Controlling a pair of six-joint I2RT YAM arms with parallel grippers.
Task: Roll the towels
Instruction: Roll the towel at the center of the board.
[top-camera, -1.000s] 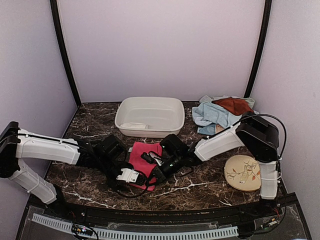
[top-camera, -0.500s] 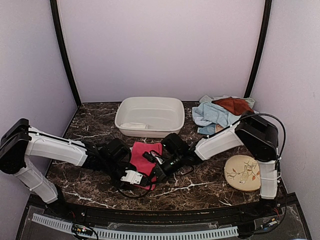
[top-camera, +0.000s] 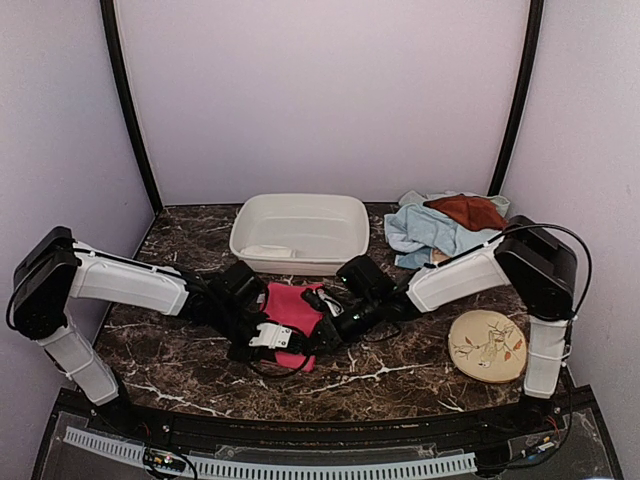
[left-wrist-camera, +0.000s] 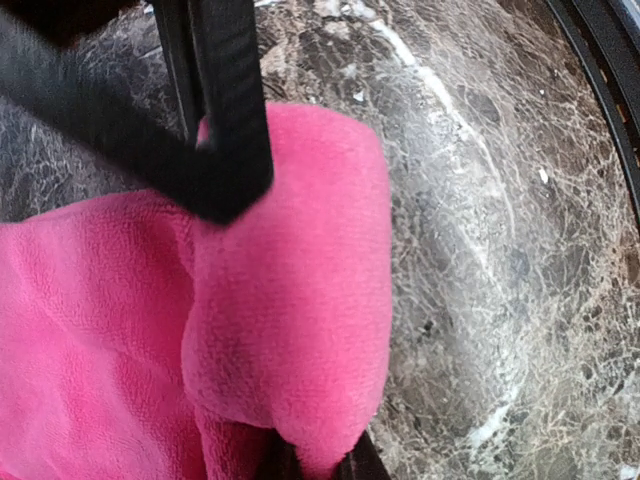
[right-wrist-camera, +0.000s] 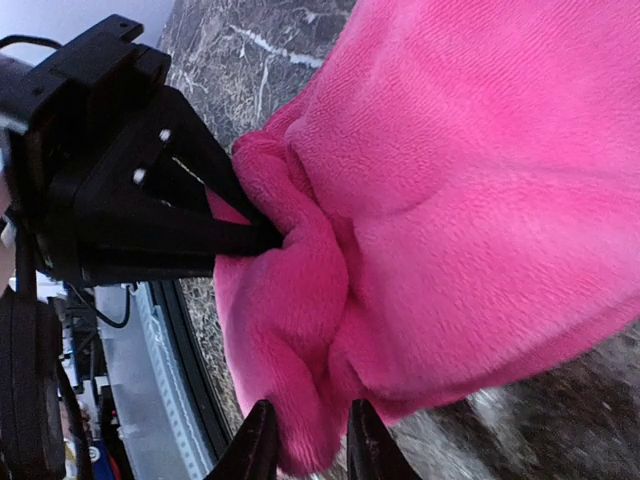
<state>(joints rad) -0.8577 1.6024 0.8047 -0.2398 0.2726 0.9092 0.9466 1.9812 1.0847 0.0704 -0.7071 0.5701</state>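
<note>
A bright pink towel (top-camera: 285, 305) lies partly bunched on the marble table in front of the basin, with both grippers meeting at its near right edge. My left gripper (top-camera: 303, 340) is shut on a thick fold of the pink towel (left-wrist-camera: 290, 300), and its fingertips (left-wrist-camera: 320, 465) are buried in the cloth. My right gripper (right-wrist-camera: 310, 450) stands slightly open. A puffy fold of the pink towel (right-wrist-camera: 450, 180) sits loosely between its fingers. In the right wrist view the left gripper (right-wrist-camera: 262, 235) pinches the fold just beyond. More towels, light blue (top-camera: 425, 232) and rust-brown (top-camera: 465, 210), are heaped at the back right.
A white plastic basin (top-camera: 300, 232) stands at the back centre with a pale cloth (top-camera: 268, 250) inside. A round beige disc with a leaf pattern (top-camera: 487, 345) lies at the right, by the right arm's base. The table's black front rail (top-camera: 300, 430) runs close in front of the grippers.
My left gripper slid right onto the towel's near edge and closed on the fold. My right gripper's jaws loosened from shut, and that arm shifted slightly back and right.
</note>
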